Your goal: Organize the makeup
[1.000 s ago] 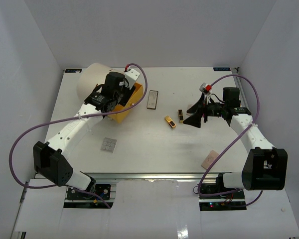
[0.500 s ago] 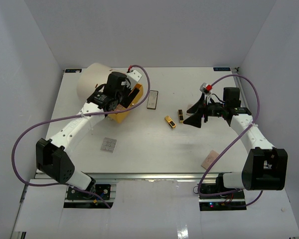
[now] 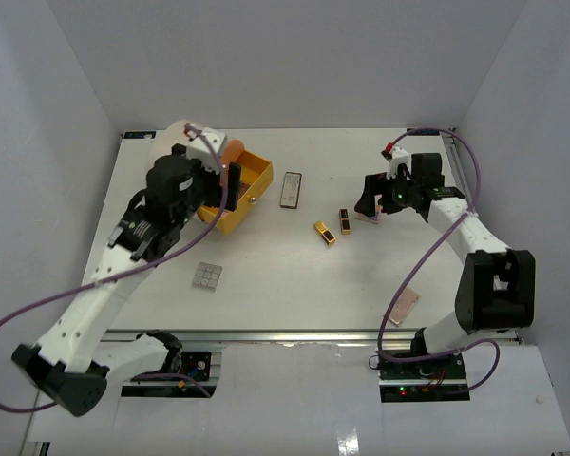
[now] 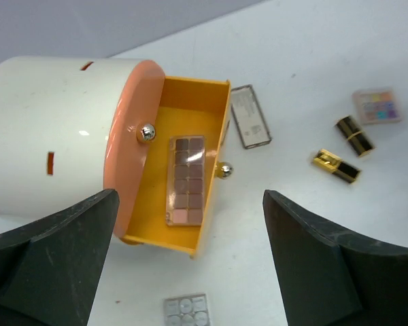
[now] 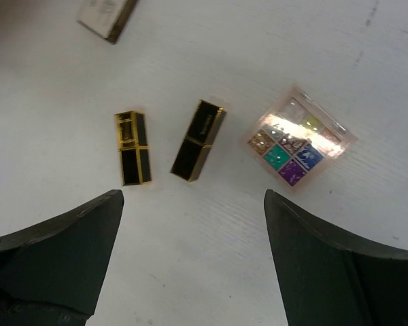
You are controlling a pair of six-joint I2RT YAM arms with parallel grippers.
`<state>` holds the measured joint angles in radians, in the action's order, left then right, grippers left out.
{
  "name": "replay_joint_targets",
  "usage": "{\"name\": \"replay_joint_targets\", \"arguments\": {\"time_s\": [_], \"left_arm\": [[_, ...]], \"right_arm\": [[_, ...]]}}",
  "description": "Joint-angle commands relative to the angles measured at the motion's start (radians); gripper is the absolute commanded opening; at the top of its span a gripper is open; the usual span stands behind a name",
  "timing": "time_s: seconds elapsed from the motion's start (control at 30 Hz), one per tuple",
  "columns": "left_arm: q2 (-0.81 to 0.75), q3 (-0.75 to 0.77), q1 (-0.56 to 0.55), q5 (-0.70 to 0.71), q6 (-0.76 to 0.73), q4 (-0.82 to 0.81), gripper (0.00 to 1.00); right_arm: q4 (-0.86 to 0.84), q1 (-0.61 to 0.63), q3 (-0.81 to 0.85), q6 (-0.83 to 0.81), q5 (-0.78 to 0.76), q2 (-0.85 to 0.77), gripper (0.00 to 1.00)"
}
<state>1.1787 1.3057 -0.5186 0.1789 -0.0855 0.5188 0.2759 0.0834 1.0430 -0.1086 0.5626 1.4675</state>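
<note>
The left gripper (image 4: 190,268) hangs wide over the pulled-out yellow drawer (image 4: 215,163); a brown palette (image 4: 185,180) lies inside. Right of the drawer, well apart on open table (image 3: 294,275), two lipstick tubes (image 5: 132,157) and a multicolour palette (image 5: 299,139) lie beneath the wide-spread right gripper (image 5: 190,265).

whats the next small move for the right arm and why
Probably lower the right gripper onto the lipstick tube lying nearly centred between its open fingers. The jaws are wide and empty, and that tube lies loose on the table, apart from the second tube and the multicolour palette, its narrow sides facing the fingers.
</note>
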Motion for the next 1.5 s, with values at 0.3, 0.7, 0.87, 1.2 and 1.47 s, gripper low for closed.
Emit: {"name": "replay_joint_targets", "arguments": {"time_s": [0.3, 0.7, 0.87, 1.2, 1.47], "left_arm": [[-0.585, -0.415, 0.006, -0.132, 0.352, -0.014, 0.98], [-0.706, -0.506, 0.006, -0.124, 0.411, 0.046, 0.98], [-0.721, -0.517, 0.006, -0.125, 0.429, 0.049, 0.98], [-0.732, -0.514, 0.006, -0.134, 0.444, 0.058, 0.98], [-0.726, -0.539, 0.006, -0.136, 0.483, 0.056, 0.98]], "right_arm": [[0.173, 0.118, 0.426, 0.357, -0.792, 0.503, 0.9], [0.162, 0.125, 0.422, 0.385, -0.736, 0.604, 0.9], [0.156, 0.127, 0.431, 0.396, -0.664, 0.607, 0.9], [0.146, 0.127, 0.368, 0.43, -0.686, 0.601, 0.91], [0.102, 0.127, 0.303, 0.424, -0.687, 0.559, 0.83]]}}
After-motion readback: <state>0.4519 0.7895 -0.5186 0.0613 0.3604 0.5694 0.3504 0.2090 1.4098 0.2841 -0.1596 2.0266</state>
